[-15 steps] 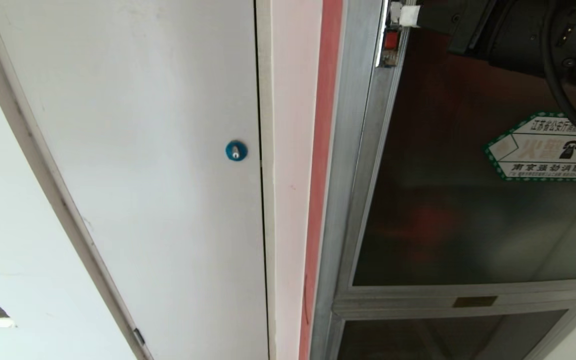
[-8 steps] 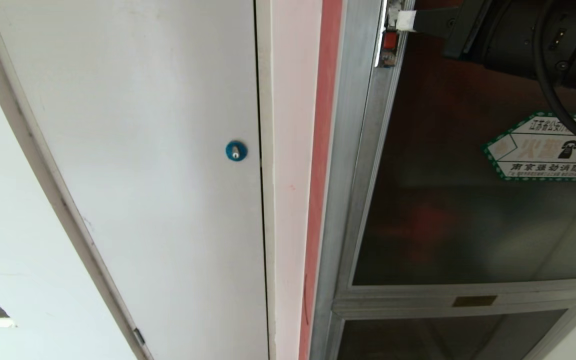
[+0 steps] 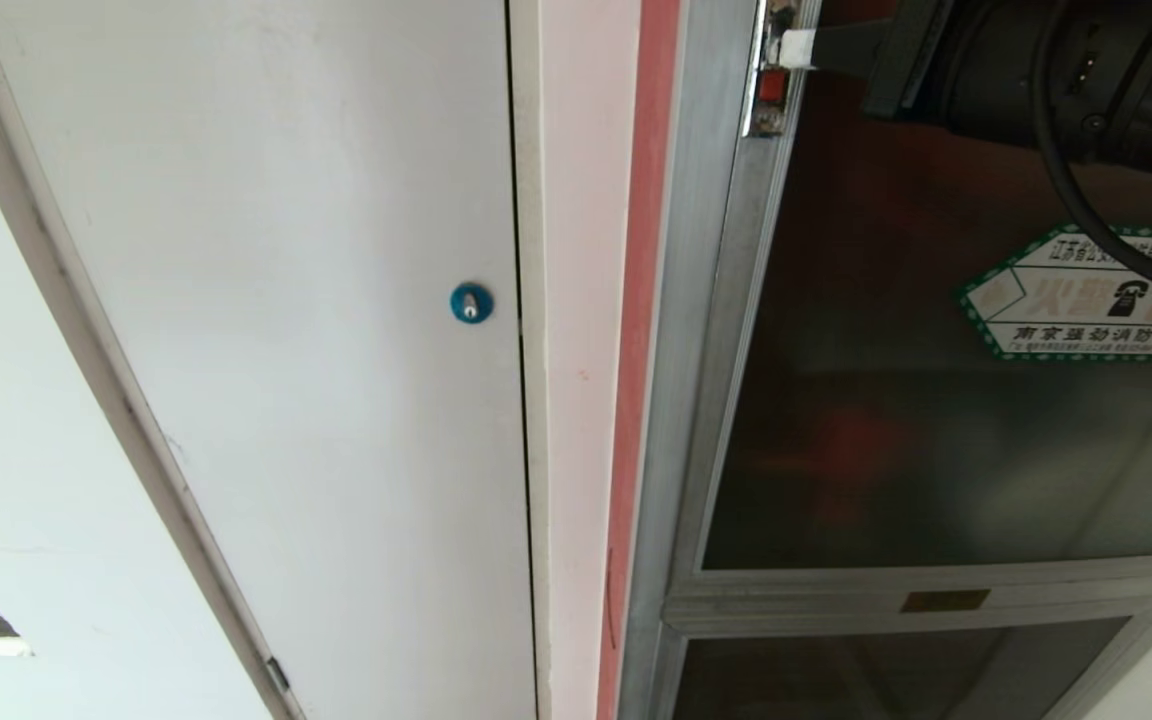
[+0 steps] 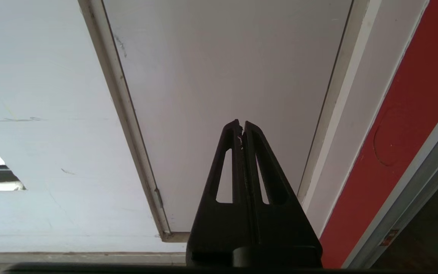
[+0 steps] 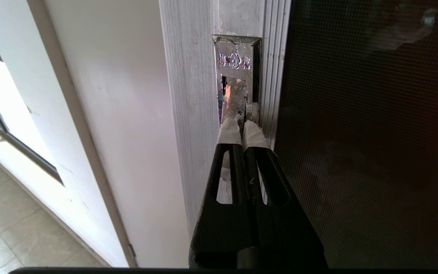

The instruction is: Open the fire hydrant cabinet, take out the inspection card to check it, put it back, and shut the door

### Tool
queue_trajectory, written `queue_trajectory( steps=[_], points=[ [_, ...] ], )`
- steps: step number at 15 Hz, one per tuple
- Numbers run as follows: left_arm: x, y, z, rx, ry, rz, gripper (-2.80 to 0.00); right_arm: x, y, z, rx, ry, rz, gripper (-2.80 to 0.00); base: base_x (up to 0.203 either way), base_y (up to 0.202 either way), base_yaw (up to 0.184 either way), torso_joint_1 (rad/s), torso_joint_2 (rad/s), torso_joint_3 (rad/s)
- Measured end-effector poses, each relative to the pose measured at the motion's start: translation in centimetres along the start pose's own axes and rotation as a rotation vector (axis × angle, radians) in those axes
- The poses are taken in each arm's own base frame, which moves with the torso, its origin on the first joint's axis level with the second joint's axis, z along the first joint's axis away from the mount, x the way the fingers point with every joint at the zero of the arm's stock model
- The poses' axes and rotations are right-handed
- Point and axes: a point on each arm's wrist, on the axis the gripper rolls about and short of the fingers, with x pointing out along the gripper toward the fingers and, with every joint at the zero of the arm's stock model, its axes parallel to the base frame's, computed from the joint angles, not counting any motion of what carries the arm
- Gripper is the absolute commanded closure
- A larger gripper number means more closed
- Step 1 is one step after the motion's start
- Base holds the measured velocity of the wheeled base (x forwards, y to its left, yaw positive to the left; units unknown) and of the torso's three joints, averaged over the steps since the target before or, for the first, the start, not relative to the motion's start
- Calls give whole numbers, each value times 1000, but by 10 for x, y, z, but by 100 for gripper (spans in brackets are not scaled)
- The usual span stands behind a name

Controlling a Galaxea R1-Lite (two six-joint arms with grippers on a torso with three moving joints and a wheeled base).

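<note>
Pressing closed fingertips to the latch plate

Reaching in from the upper right of the head view, the right end effector [image 5: 243, 127] has its two taped fingertips pinched together with nothing between them, their tips set against the shiny metal latch plate [image 5: 236, 82] in the door's frame. From the head view, the same right end effector [image 3: 798, 48] sits just above the small red latch [image 3: 768, 88], with a black cable looping off the arm behind it.

The door [image 3: 936, 450] of dark tinted glass is still shut against the fire hydrant cabinet [image 3: 688, 400] along its latch edge. A green-bordered hexagonal sticker [image 3: 1086, 300] with a telephone symbol sits on the glass, and red shapes show dimly through it. The inspection card cannot be seen through it.

The left end effector [image 4: 242, 129] is closed too, empty, hanging low and clear of the cabinet, pointed toward the white door [image 4: 222, 76].

Farther to the left, that white door [image 3: 286, 300] carries a blue round lock [image 3: 472, 302], and a red strip [image 3: 641, 350] runs between it and the cabinet frame.
</note>
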Motion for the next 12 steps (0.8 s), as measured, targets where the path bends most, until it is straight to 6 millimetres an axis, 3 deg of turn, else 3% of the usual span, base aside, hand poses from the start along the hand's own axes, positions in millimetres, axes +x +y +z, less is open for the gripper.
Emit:
queue_trajectory(
  steps=[12],
  points=[
    [0,0,0,0,0,0,0,9,-1,1,-52,26,-70,0,0,0,0,0,0,0]
  ],
)
